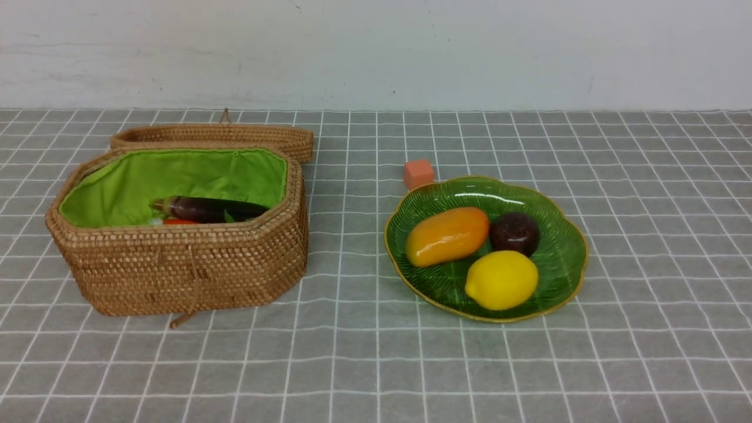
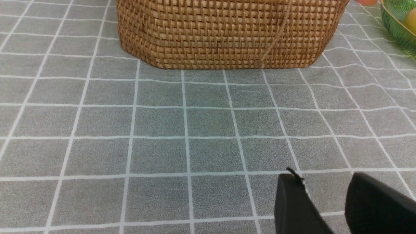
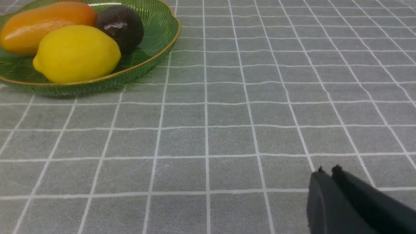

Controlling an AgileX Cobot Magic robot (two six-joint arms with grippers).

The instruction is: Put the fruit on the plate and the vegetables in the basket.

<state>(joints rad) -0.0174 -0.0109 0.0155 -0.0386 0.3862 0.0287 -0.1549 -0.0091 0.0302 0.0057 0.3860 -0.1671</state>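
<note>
Showing glossy fruit (image 1: pixel 502 280) on a ribbed plate (image 1: pixel 561 264) right of centre, vegetables (image 1: pixel 217 210) in a woven basket (image 1: pixel 235 270) at left; spreading left gripper (image 2: pixel 322 177) empty, opening right gripper (image 3: pixel 328 169) empty.

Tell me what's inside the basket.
In the basket: the eggplant, a red-orange piece, a bit of green leaf. The near rim hides the bottom and anything lower.

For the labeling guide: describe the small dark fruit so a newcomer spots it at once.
Right of the woven basket sits a wide green plate with a scalloped gold rim. On it, behind the lemon and right of the mango, lies the fruit: small, round and dark maroon, unlike its bright yellow and orange neighbours.
</note>
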